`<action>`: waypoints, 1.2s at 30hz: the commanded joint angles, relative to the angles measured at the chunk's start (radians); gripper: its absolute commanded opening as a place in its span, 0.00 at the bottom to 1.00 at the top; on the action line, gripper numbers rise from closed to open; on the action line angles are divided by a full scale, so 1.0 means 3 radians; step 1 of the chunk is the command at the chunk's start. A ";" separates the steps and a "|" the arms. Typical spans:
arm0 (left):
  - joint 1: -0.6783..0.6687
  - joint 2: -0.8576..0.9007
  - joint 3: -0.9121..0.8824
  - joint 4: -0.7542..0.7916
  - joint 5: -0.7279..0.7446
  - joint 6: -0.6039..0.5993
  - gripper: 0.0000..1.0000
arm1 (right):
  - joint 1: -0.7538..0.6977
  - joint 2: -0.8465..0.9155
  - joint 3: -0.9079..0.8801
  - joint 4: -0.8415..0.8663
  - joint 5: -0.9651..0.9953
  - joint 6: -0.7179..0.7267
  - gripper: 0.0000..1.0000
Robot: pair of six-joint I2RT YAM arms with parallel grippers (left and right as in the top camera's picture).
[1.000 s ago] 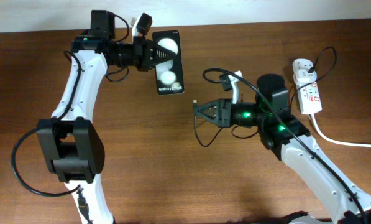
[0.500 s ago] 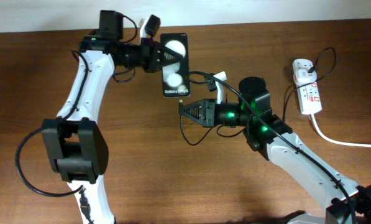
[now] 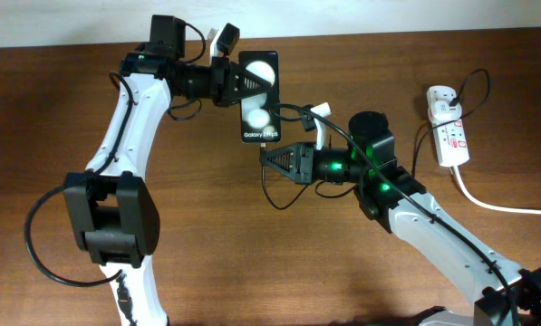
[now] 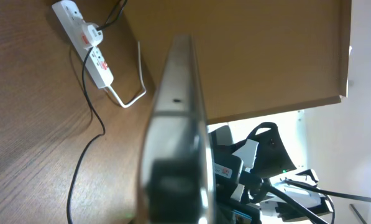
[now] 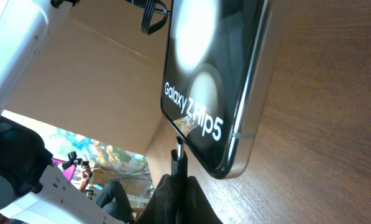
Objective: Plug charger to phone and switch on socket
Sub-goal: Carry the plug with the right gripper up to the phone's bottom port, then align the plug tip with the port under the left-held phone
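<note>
My left gripper (image 3: 236, 83) is shut on the phone (image 3: 258, 96), a slim black slab with two white spots and "Galaxy" lettering, held above the table; the left wrist view shows its edge (image 4: 176, 124). My right gripper (image 3: 268, 158) is shut on the charger's black connector (image 5: 179, 163), just below the phone's bottom edge (image 5: 201, 106). The metal tip touches or almost touches that edge. The charger cable (image 3: 293, 201) loops under the right arm. The socket (image 3: 449, 131), a white power strip, lies at the far right.
The strip's thick white cord (image 3: 506, 206) runs off the right edge. A thin black cable (image 3: 474, 83) loops from the strip's plug. In the left wrist view the strip (image 4: 86, 43) lies far off on the wood table (image 3: 252, 263).
My left gripper carried the phone right and slightly down. My right gripper moved left with the connector until it came under the phone's bottom edge.
</note>
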 commanded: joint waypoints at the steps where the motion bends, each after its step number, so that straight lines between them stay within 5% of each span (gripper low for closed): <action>1: -0.0004 -0.0001 0.0003 -0.0004 0.0103 -0.0062 0.00 | 0.0020 0.0019 0.0010 0.0019 0.0015 0.0001 0.04; 36: -0.0027 -0.0001 0.0003 0.0006 0.0113 -0.0158 0.00 | 0.0020 0.0027 0.0010 -0.0003 0.0031 0.0065 0.04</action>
